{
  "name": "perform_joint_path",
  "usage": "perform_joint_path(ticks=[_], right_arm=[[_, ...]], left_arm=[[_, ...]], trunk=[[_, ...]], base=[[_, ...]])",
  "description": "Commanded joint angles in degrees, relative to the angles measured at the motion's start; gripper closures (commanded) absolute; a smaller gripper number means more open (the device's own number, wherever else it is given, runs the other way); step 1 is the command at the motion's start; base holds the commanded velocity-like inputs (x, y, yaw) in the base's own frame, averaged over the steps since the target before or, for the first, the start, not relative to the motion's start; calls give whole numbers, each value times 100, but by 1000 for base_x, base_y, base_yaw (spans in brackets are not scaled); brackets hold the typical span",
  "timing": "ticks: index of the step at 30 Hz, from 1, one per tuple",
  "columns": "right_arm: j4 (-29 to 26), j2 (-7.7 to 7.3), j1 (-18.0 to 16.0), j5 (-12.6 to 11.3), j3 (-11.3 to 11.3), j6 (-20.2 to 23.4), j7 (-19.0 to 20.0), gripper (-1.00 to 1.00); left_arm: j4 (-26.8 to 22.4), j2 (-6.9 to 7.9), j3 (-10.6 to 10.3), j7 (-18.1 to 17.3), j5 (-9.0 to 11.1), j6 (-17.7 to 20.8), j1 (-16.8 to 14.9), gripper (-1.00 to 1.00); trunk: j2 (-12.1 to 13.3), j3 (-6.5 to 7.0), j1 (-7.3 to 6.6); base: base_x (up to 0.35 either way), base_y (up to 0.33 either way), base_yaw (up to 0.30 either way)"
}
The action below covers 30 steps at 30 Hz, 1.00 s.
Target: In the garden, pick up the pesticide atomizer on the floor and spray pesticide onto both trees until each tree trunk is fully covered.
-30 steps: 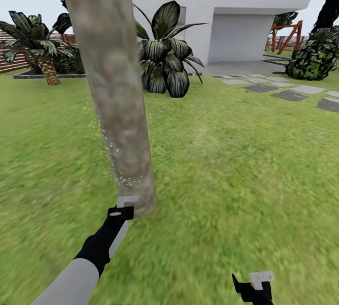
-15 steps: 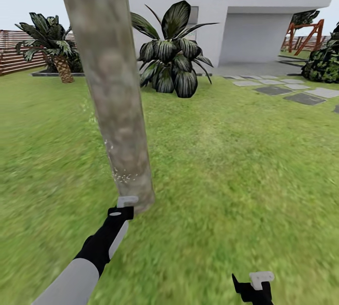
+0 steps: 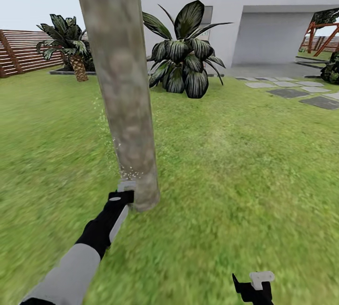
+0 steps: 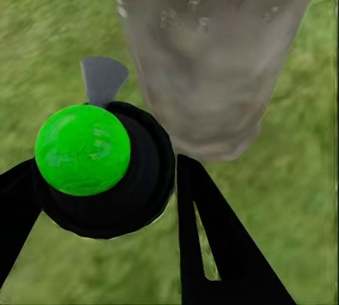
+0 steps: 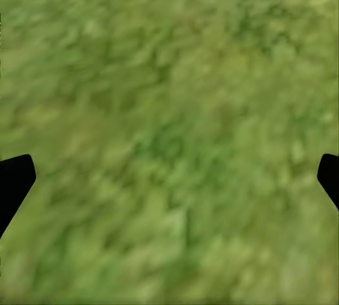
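More pesticide [image 3: 123, 171] up trunk [image 3: 123, 83], left hand [image 3: 126, 191] closer

Head camera looks forward and down across the lawn [image 3: 235, 177]; left wrist camera sits close to the same trunk [image 4: 212, 58], somewhat blurred; right wrist camera faces grass.

Tree trunk [image 3: 123, 83] mottled grey-brown; pesticide [image 3: 128, 172] whitish specks; atomizer [image 4: 106, 167] black, green-capped.

left arm [image 3: 70, 267]: grey sleeve, black wrist | tool [image 3: 126, 191]: pale tip | fingers [image 4: 212, 248]: black
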Motion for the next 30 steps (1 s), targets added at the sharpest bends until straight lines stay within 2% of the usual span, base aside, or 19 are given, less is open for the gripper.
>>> perform_joint_path(ticks=[1, 3, 6, 7, 8, 9, 10, 12, 14, 16, 17, 18, 21, 23, 24, 26, 28, 30], right_arm=[[0, -2, 0, 0, 0, 0, 0, -100], [0, -1, 0, 0, 0, 0, -1, -100], [0, -2, 0, 0, 0, 0, -2, -100], [0, -2, 0, 0, 0, 0, -3, -100], [0, 1, 0, 0, 0, 0, -2, -100], [0, 0, 0, 0, 0, 0, -1, -100], [0, -2, 0, 0, 0, 0, 1, -100], [0, 0, 0, 0, 0, 0, 0, -100], [0, 0, 0, 0, 0, 0, 0, -100], [0, 1, 0, 0, 0, 0, 2, -100], [0, -1, 0, 0, 0, 0, 2, -100], [0, 1, 0, 0, 0, 0, 2, -100], [0, -2, 0, 0, 0, 0, 2, -100], [0, -3, 0, 0, 0, 0, 2, -100], [0, -1, 0, 0, 0, 0, 2, -100], [0, -1, 0, 0, 0, 0, 2, -100], [0, -1, 0, 0, 0, 0, 2, -100], [0, -1, 0, 0, 0, 0, 2, -100]], left_arm=[[-9, -11, 2, 2, 18, 109, -115, 100], [-43, -25, 2, 3, 36, 469, -438, 100], [-48, 41, 18, -6, 59, 583, -651, 100], [-44, 168, 76, -13, 64, 619, -670, 100], [-43, 375, 190, -25, 88, 636, -679, 100], [-46, 467, 250, -72, 96, 640, -681, 100], [-47, 462, 256, -106, 93, 648, -682, 100], [-54, 386, 238, -123, 92, 653, -683, 100], [-86, 25, 224, -128, 56, 711, -698, 100], [-298, -178, 222, -134, 55, 905, -743, 100], [-412, -209, 224, -171, 69, 1024, -753, 100], [-575, -141, 265, -501, 78, 1166, -761, 100], [-607, 283, 529, -715, 99, 1193, -782, 100], [-612, 329, 569, -738, 100, 1201, -828, 100], [-617, 297, 554, -741, 101, 1203, -839, 100], [-783, 63, 537, -742, 87, 1309, -854, 100], [-1259, -181, 531, -742, 79, 1700, -858, 100], [-1511, -182, 539, -742, 83, 1854, -853, 100]], trunk=[[0, -1, 0], [0, -1, 0], [0, -1, 0], [0, -1, 0], [0, -1, 0], [0, -1, 0], [0, -1, 0], [0, -1, 0], [0, -1, 0], [0, -1, 0], [0, -1, 0], [0, -1, 0], [0, -1, 0], [0, -1, 0], [0, -1, 0], [0, -1, 0], [0, -1, 0], [0, -1, 0]], base=[[0, 0, 0], [0, 0, 0], [0, 0, 0], [0, 0, 0], [0, 0, 0], [0, 0, 0], [0, 0, 0], [0, 0, 0], [0, 0, 0], [0, 0, 0], [0, 0, 0], [0, 0, 0], [0, 0, 0], [0, 0, 0], [0, 0, 0], [0, 0, 0], [0, 0, 0], [0, 0, 0]])
